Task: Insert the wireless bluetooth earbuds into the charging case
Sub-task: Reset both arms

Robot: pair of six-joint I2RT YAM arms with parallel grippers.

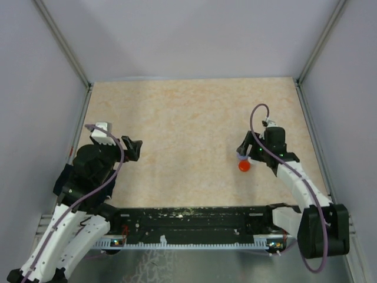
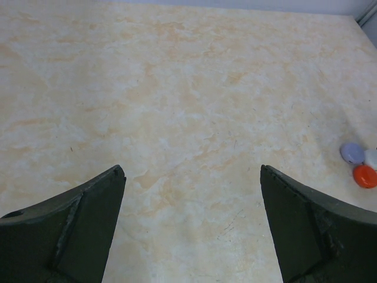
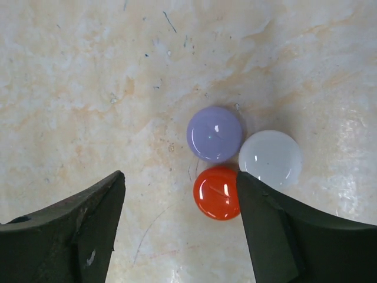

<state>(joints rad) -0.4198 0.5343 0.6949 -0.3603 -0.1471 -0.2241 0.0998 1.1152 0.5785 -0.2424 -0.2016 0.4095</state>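
Discs, three of them, lie huddled on the bench [image 1: 188, 112], whose surface is a flat, matte, cream-and-orange marbled sheet marked with a few fine dark scratches. Each disc is a smooth, glossy plastic dome with a round outline and a small bright highlight on its crown: the purple disc [image 3: 214, 134] farthest from the wrist camera, the white disc [image 3: 270, 158] to its right, and the red disc [image 3: 215, 193] nearest, all three touching or almost touching one another. These closed round shells look like the charging cases; the earbuds themselves cannot be made out in any view. The right fingers [image 3: 277, 236], dark wedge-shaped blocks with a dull, scuffed finish, stand apart with nothing gripped; the red disc sits by the inner edge of the right-hand one, which overlaps its rim and that of the white disc. From above, that arm hangs over the cluster at the bench's right side. The left fingers [image 2: 76, 236], the same dark matte wedges, are spread wide over bare bench well apart from the discs, which show small at the right edge of that arm's wrist view.
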